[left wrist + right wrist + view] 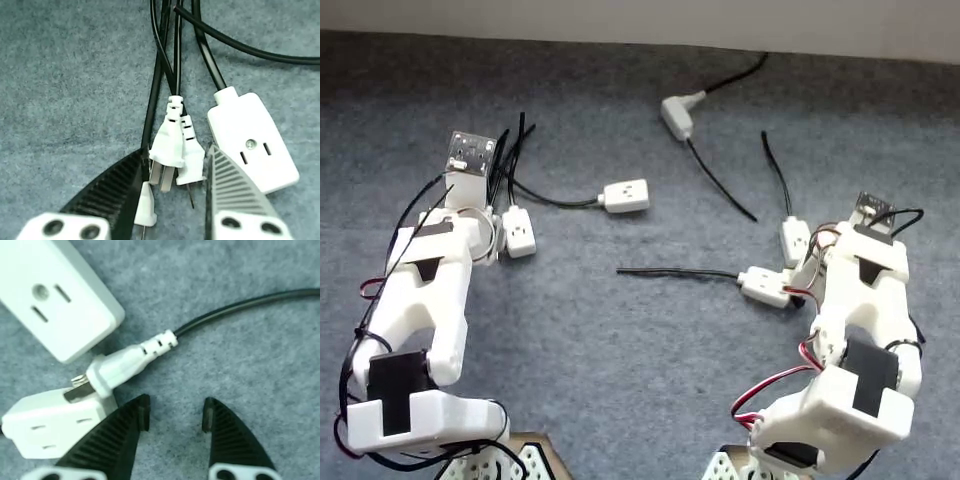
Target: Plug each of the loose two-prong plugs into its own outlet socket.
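My left gripper (178, 152) is open over a bundle of black cords. Two white two-prong plugs (169, 146) lie side by side between its fingers, prongs pointing back at the wrist. A third small plug (146, 207) lies beside the black finger (117, 192). A white outlet socket (252, 142) rests just outside the grey finger (227, 192). My right gripper (176, 407) is open over bare carpet. Just beyond it a white plug (122, 365) has its prongs resting on a white socket (47, 425). Another socket (57, 292) lies face up nearby.
In the high view a further white socket (626, 196) lies mid-table on a black cord, and a white socket with a plug (678, 114) joined to it at an angle sits at the back. Grey carpet (640, 360) covers the table between the two arms. Black cords trail around both grippers.
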